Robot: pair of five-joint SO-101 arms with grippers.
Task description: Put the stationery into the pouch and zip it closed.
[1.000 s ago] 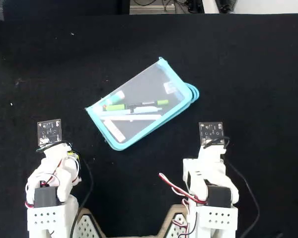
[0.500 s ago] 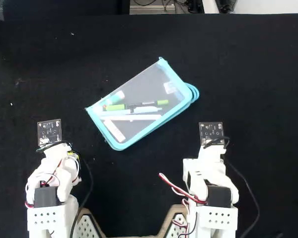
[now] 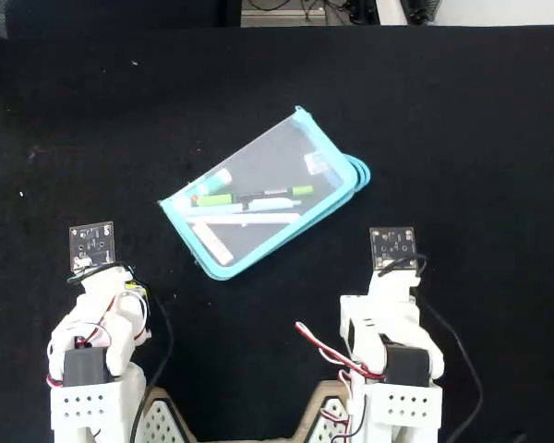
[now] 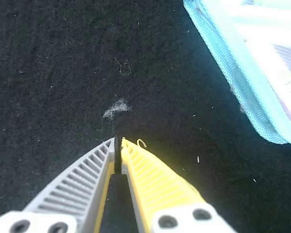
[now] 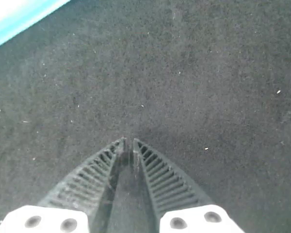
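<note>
A turquoise-edged clear pouch (image 3: 263,194) lies tilted in the middle of the black table, with pens, a green marker and other stationery (image 3: 249,198) inside it. A corner of the pouch (image 4: 247,73) shows in the left wrist view, and a sliver of its edge (image 5: 19,17) in the right wrist view. My left gripper (image 4: 119,141) is shut with nothing in it, down near the table's front left, apart from the pouch. My right gripper (image 5: 128,143) is shut and empty at the front right. Both arms (image 3: 97,305) (image 3: 392,305) sit folded back near their bases.
A tuft of lint (image 4: 115,108) lies on the black cloth (image 3: 443,138) just ahead of the left gripper. Open cloth surrounds the pouch on every side. The table's far edge (image 3: 286,25) runs along the back.
</note>
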